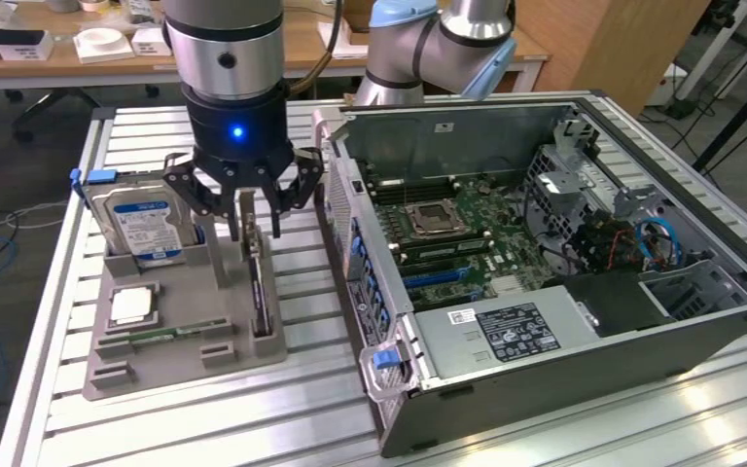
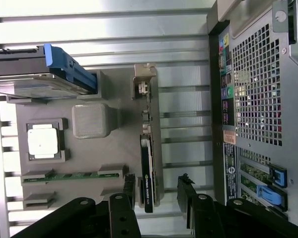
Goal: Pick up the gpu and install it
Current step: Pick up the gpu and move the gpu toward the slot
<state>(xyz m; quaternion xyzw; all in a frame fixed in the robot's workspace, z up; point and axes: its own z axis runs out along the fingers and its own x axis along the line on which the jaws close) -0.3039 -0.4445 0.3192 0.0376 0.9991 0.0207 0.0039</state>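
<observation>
Gripper hangs spread wide over the grey holder, fingers apart and clamped on nothing. Under it the gpu stands on edge in its slot along the holder's side nearest the computer case. From the exterior view the card's far end shows between the gripper's black fingers, but how the fingers sit against it cannot be judged there.

Wrist view fills that in: the gpu runs edge-on between the two fingertips, closer to one than the other, with a sliver of gap on the left and a wide one on the right. Its silver bracket sits at the end away from the fingers.

Neighbours in the holder: the hard drive with its blue tab stands upright, the processor lies flat in its pocket, and the memory stick rests in a narrow slot. A raised grey block sits just beside the card. The case's perforated rear panel stands near the holder, and the exterior view looks into the open side at the motherboard. All of it rests on the slatted metal table.
</observation>
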